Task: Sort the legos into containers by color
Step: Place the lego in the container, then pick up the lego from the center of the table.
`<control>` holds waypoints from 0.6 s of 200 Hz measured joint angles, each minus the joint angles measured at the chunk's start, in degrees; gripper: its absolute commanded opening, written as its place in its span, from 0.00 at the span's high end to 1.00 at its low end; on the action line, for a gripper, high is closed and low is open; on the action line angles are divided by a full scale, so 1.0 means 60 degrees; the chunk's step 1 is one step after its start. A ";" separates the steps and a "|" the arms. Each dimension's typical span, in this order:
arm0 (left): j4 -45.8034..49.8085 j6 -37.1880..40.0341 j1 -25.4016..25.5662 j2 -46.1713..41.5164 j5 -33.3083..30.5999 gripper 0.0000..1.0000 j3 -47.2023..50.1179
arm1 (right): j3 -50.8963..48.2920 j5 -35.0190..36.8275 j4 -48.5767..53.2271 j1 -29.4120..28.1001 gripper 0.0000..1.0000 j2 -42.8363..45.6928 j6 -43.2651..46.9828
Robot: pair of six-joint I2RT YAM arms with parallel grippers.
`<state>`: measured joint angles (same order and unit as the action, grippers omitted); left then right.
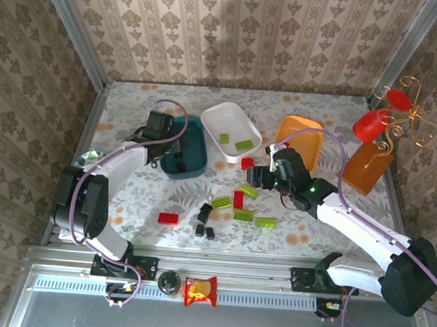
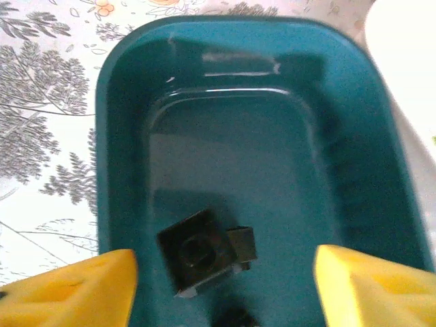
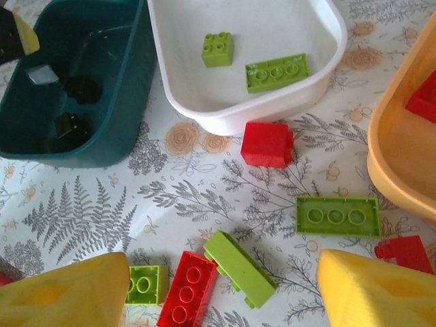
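Left tool (image 2: 225, 272) hung released over the teal tub (image 2: 116, 136), a black brick (image 2: 201, 252) lying inside. Right tool (image 3: 221, 279), spread wide, hovered above the desk (image 3: 102, 204). There a lime brick (image 3: 238, 267) lay just beside a red brick (image 3: 186, 287); closing there, it might have nipped both colours.

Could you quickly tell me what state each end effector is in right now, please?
Left end effector: open, holding nothing.
Right end effector: open, holding nothing.
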<state>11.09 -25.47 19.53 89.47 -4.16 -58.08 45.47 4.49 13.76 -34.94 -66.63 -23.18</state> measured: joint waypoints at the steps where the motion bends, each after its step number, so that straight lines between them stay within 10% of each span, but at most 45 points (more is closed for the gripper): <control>1: 0.0000 -0.0015 -0.0004 0.0000 0.0004 0.20 0.0000 | -0.0011 0.0000 0.0011 0.0000 0.25 0.0007 -0.0004; 33: -0.0018 -0.0036 0.0073 -0.0572 0.0321 0.01 -0.0029 | -0.0259 -0.0007 0.0109 0.0000 0.25 0.0025 -0.0153; 96: -0.0244 -0.0069 0.1851 -0.3628 0.0441 0.00 0.0550 | -0.0452 -0.0186 0.0022 -0.0062 0.23 -0.0772 -0.0441; 120: -0.0280 -0.0066 0.2929 -0.4452 0.0222 0.00 0.1348 | -0.0466 -0.0200 0.0011 -0.0295 0.04 -0.1333 -0.0790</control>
<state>9.41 -25.87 37.10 62.76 -2.83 -50.00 42.68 3.29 13.82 -36.71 -74.63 -27.92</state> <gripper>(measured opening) 0.999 0.871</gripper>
